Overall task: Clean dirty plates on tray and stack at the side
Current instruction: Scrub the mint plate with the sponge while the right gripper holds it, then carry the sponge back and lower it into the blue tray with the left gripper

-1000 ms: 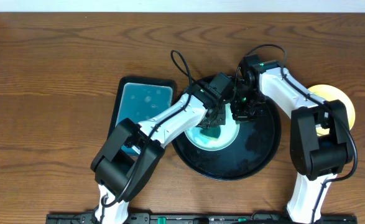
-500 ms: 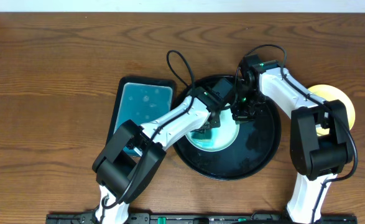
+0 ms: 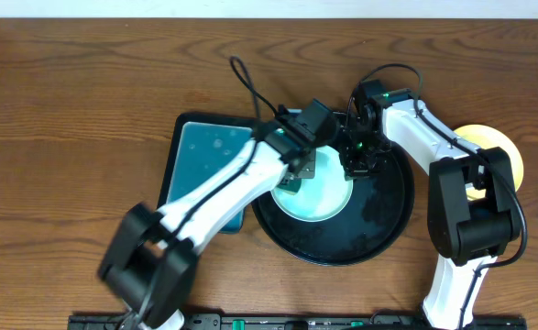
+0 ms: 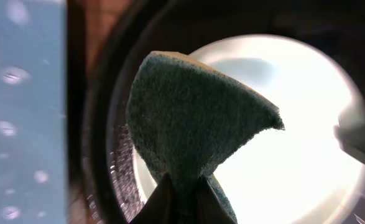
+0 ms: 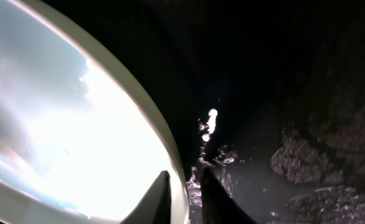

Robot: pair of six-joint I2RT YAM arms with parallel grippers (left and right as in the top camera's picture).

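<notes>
Sitting in the left half of the round black tray [image 3: 383, 225], a pale mint-white plate [image 3: 322, 200] lies flat, its near-right edge close to the tray's middle. The tray's raised rim keeps the plate and any water contained while it is scrubbed.

The right gripper [image 5: 183, 185] has its two fingers drawn close on the plate's far-right rim, one finger inside the lip and one outside. This reads as a pinch meant to pin the plate so that it cannot slide or spin under the scrubbing.

The left gripper [image 4: 179, 190] is clamped on the lower corner of a dark green sponge [image 4: 191, 118], which fans out above the fingers. It hangs over the plate's left edge; whether it touches the surface I cannot tell. Glare whitens the plate in both wrist views, so any remaining scribble marks are hidden.

Just left of the black tray lies a rectangular teal tray [image 3: 204, 151], speckled with droplets, likely the wetting place for the sponge. To the right, on the wooden table [image 3: 67, 110], a yellow plate [image 3: 509, 158] rests beside the tray, partly behind the right arm, seemingly where the stack begins. No third plate can be made out.
</notes>
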